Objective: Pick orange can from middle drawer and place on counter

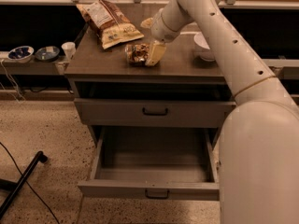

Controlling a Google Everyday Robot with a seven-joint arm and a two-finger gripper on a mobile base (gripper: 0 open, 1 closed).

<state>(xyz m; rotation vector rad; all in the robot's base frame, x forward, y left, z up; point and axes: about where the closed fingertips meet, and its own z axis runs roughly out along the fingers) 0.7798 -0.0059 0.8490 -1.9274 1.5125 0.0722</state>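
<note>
The orange can (136, 53) lies on its side on the counter (98, 62), near its middle front. My gripper (149, 43) hangs over the counter just right of the can. It is open, and its lower finger (156, 54) stands against the can's right end. The upper finger (146, 22) is well apart from the can. The middle drawer (148, 189) stands pulled out below, and its inside is empty. An alike grey drawer (117, 112) above it is shut.
A brown-and-cream crisp bag (109, 22) lies at the counter's back left. A white bowl (202, 44) sits at its right. Two bowls (21, 53) and a cup (68, 48) stand on a low shelf to the left. A black pole (21, 181) lies on the floor.
</note>
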